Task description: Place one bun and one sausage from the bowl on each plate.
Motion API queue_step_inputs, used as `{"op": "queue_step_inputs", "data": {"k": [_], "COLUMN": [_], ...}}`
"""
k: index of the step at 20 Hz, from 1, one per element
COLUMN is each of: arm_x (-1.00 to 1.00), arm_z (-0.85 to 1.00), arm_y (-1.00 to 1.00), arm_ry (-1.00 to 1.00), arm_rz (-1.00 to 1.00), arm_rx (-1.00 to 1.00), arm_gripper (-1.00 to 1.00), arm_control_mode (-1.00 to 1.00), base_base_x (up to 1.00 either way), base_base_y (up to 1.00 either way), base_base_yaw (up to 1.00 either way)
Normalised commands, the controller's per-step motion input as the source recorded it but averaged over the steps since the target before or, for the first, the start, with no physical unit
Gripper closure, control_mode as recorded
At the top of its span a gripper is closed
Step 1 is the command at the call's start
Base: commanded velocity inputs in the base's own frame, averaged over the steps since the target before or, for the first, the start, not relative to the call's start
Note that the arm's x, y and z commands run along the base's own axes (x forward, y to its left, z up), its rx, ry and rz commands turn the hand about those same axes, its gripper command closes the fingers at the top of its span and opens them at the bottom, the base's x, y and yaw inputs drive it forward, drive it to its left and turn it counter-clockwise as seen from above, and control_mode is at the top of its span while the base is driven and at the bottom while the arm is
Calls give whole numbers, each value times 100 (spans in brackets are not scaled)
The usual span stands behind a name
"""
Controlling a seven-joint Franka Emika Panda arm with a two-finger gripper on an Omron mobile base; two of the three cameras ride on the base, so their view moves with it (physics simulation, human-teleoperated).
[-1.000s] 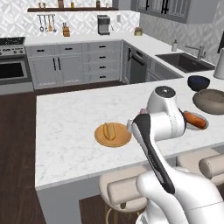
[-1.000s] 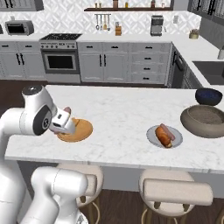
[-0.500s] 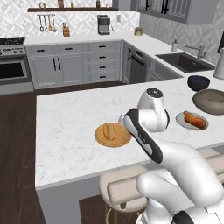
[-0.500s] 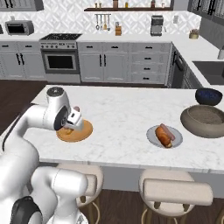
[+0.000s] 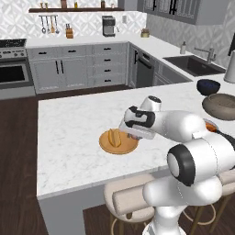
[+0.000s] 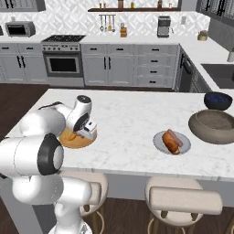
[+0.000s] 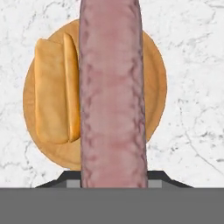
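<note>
A: What's the pincer [image 5: 131,133] doing just now?

B: It's clamped on a sausage [image 7: 112,94]; from the hand camera you see it running straight out from the jaws, held by its near end.

A: And under it?

B: Right below sits the wood plate [image 7: 154,83], with a bun [image 7: 54,89] already lying on it, just to one side of the sausage's line. In the base views you can see the hand low over that plate's edge [image 6: 84,143].

A: So which step are you in?

B: You're on the last item, I'd judge. Further out, the grey plate [image 6: 160,142] already carries its bun and sausage, and the bowl [image 6: 215,128] stands well beyond that, with a blue bowl [image 6: 218,99] behind it.

A: Next move?

B: You'll want to lower the sausage onto bare wood beside the bun, then spread the jaws. Keep it clear of the rim, since a round sausage could roll off
</note>
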Motion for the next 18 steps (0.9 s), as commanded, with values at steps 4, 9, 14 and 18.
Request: {"op": "queue_step_inputs", "data": {"k": [4, 9, 14, 18], "arm_x": [39, 9, 8, 13], "arm_z": [-46, -39, -33, -9], "arm_y": [26, 4, 2, 2], "arm_ry": [0, 0, 0, 0], "arm_rz": [0, 0, 0, 0], "arm_rx": [-9, -3, -3, -1], "arm_gripper": [100, 100, -100, -100], "arm_control_mode": [-100, -100, -100, -100], "base_base_x": [0, 0, 0, 0], "base_base_y": [0, 0, 0, 0], "base_base_yaw": [0, 0, 0, 0]}}
